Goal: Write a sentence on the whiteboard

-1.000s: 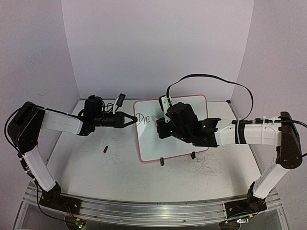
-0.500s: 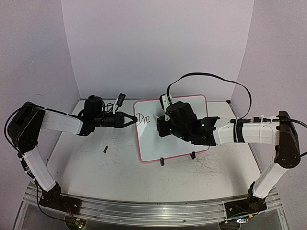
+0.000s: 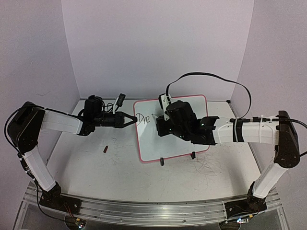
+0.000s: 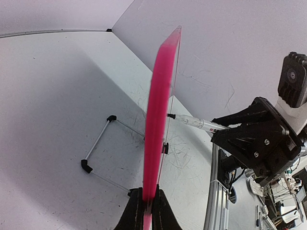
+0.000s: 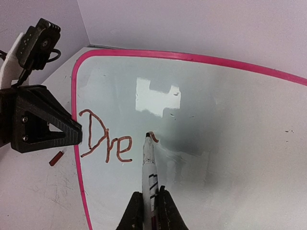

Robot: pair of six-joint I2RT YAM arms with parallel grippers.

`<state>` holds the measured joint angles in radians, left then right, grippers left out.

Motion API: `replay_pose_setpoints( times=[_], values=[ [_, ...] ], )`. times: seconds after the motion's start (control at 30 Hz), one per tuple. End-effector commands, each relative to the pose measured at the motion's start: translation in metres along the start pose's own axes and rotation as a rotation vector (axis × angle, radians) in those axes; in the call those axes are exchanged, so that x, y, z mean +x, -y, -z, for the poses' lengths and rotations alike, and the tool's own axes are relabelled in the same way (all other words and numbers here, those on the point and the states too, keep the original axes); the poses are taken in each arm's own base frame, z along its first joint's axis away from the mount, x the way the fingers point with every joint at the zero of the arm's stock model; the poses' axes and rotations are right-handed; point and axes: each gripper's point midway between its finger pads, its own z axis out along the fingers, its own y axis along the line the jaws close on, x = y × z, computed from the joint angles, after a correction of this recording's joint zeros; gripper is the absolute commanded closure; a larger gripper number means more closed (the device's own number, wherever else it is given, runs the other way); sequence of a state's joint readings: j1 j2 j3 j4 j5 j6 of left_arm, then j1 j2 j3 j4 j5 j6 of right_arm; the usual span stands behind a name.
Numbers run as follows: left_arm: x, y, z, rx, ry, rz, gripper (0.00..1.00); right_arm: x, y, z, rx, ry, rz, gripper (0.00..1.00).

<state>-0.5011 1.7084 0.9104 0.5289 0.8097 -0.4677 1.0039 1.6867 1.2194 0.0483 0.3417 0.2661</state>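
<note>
Right arm (image 3: 249,132) has shifted slightly leftward across the board since a second ago, its forearm drawn a little inward; left arm (image 3: 60,122) and board have not moved, and the letters read the same from above

Left to right:
- **Left gripper** (image 3: 130,120): fingers together, clamped on the board's left edge. The left wrist view shows the pink frame pinched between the two fingertips (image 4: 136,213).
- **Small red piece** (image 3: 105,148): lies on the table (image 3: 96,175) toward its left edge, nearer than the left gripper and apart from the board.
- **Board** (image 3: 177,148): white with a pink frame, propped on black feet (image 3: 161,162). It reaches from the middle of the table to its far edge.
- **Sentence** (image 5: 105,139): begun near the board's upper left corner. It reads "Dre", followed by a short stroke right at the marker tip.
- **Marker** (image 5: 148,167): white barrel, with its tip touching the board just right of the "e".
- **Right gripper** (image 5: 148,208): fingers closed on the marker barrel, over the board's left half. Its black body hides the middle of the board in the top view.
- **Cable** (image 3: 211,76): black, arching from the right gripper over the board's far edge toward the right arm
</note>
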Motion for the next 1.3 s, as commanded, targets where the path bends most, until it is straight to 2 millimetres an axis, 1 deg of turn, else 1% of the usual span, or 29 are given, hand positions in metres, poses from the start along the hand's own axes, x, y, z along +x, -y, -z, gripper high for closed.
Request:
replay_pose_setpoints(
  times=[0.0,0.47,0.63,0.93,1.27],
  values=[
    [-0.022,0.019,0.005,0.031,0.039,-0.049,1.00,0.001,-0.006,-0.001,-0.020,-0.005,0.002,1.00],
    [-0.022,0.019,0.004,0.033,0.037,-0.048,1.00,0.025,-0.006,0.001,-0.027,-0.055,0.003,1.00],
    [-0.021,0.019,0.004,0.031,0.037,-0.046,1.00,0.029,-0.004,0.003,-0.020,-0.063,0.002,1.00],
    [-0.021,0.019,0.004,0.032,0.037,-0.046,1.00,0.024,0.006,0.008,0.024,-0.045,0.003,1.00],
    [-0.022,0.020,0.004,0.032,0.038,-0.049,1.00,0.006,0.008,0.007,0.054,-0.004,0.003,1.00]
  ],
)
